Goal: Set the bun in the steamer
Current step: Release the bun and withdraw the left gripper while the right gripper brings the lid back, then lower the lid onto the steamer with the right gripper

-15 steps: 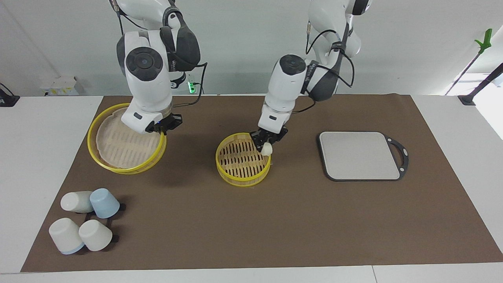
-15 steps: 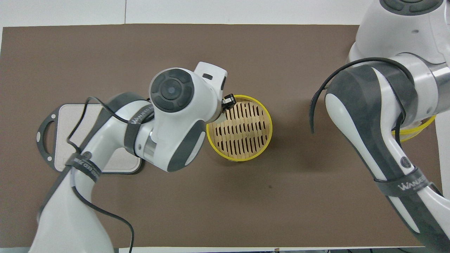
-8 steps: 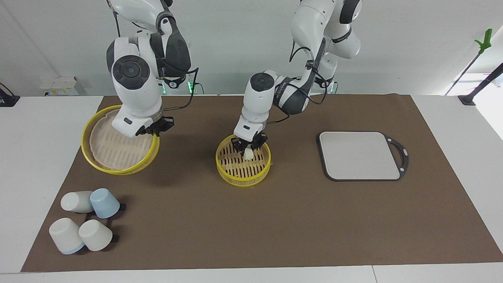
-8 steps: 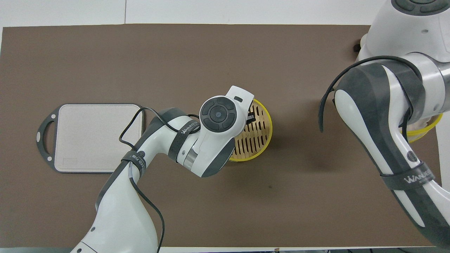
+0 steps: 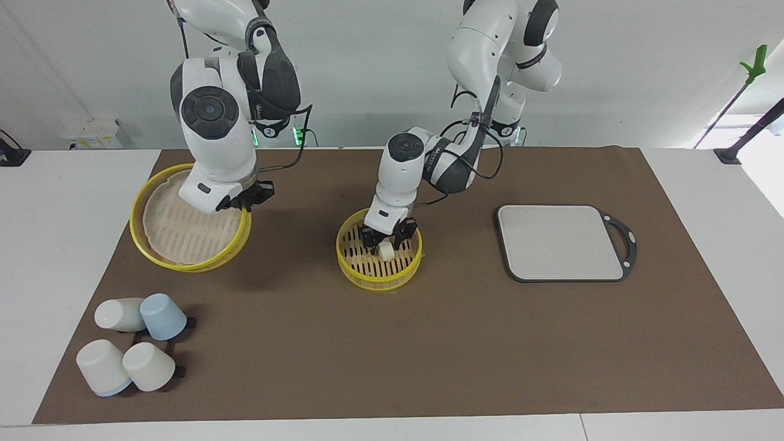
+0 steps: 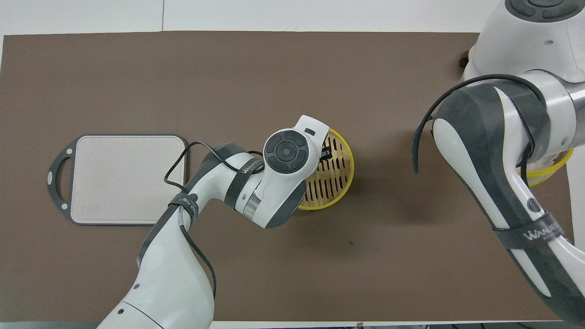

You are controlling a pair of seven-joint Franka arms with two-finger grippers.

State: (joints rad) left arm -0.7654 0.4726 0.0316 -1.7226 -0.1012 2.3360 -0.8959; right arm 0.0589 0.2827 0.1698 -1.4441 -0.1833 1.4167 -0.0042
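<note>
Left gripper [image 5: 386, 243] lowered bun [image 5: 385, 250] into steamer [image 5: 378, 273], jaws releasing it; right gripper [image 5: 245, 199] holding lid [image 5: 184, 236].

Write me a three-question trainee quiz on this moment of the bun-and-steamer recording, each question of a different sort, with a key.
1. True or false: the bun is down inside the steamer, between the fingers of the left hand.
2. Multiple choice: the right hand is over A) the cutting board, B) the cups, C) the steamer lid.
3. Fill in: the cups lie toward the ____ arm's end of the table.

Key: 1 true; 2 C; 3 right.
</note>
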